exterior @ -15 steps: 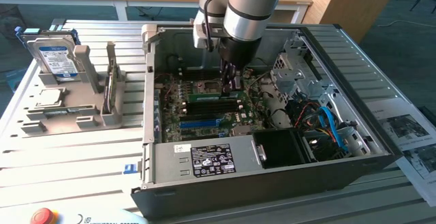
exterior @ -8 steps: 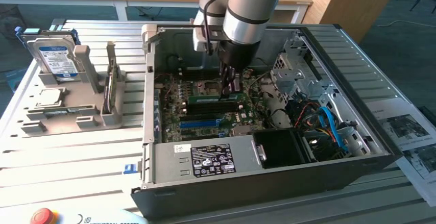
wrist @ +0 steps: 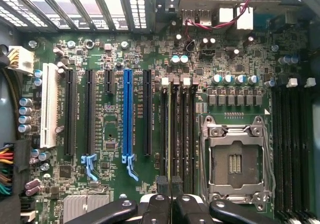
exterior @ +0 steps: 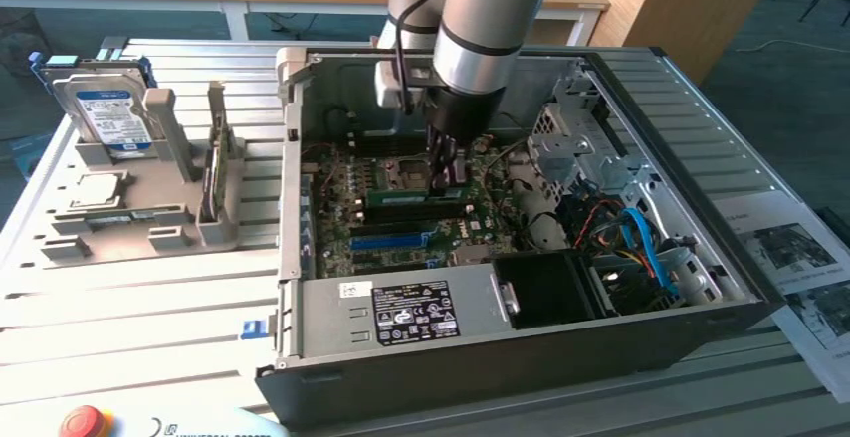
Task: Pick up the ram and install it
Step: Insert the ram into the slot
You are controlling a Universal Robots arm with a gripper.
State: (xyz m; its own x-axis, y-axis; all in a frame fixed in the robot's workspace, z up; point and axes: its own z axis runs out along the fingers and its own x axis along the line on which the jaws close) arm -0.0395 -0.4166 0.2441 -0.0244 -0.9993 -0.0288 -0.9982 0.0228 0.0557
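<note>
My gripper (exterior: 445, 186) reaches down into the open computer case (exterior: 531, 367), over the green motherboard (exterior: 345, 228). It is shut on the ram (exterior: 398, 197), a thin green stick lying along a memory slot beside the processor socket (exterior: 409, 170). In the wrist view the ram (wrist: 170, 134) is seen edge-on as a narrow pale line between the black memory slots. The two dark fingertips (wrist: 162, 185) pinch it between its middle and near end, with the gripper (wrist: 170, 185) over it. I cannot tell whether the ram is fully seated in the slot.
A grey fixture (exterior: 133, 223) at the exterior view's left holds a hard drive with a blue label (exterior: 113, 118) and a small silver processor chip (exterior: 96, 190). Inside the case are the power supply (exterior: 412, 310), blue cables (exterior: 644, 243), an empty socket (wrist: 235, 159) and a blue expansion slot (wrist: 127, 114).
</note>
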